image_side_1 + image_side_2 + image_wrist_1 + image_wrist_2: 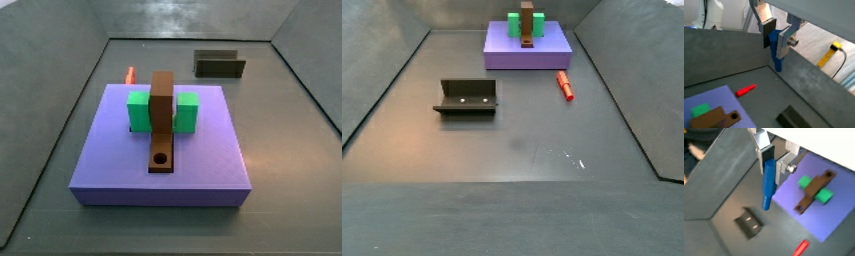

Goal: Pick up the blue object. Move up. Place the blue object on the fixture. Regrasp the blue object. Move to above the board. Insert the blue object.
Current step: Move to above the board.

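Dark grey floor enclosed by grey walls. The gripper, seen only in both wrist views, hangs above the floor, closed on the blue object, whose long axis runs down from the fingers. Fixture, board and red piece lie below.

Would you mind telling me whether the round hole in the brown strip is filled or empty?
Empty: the round hole shows open, while the claw holds the slim blue rod aloft.

A robot lab test cell: grey walled bin floor, the end effector, a bolted fixture, and cabling and a yellow tool outside
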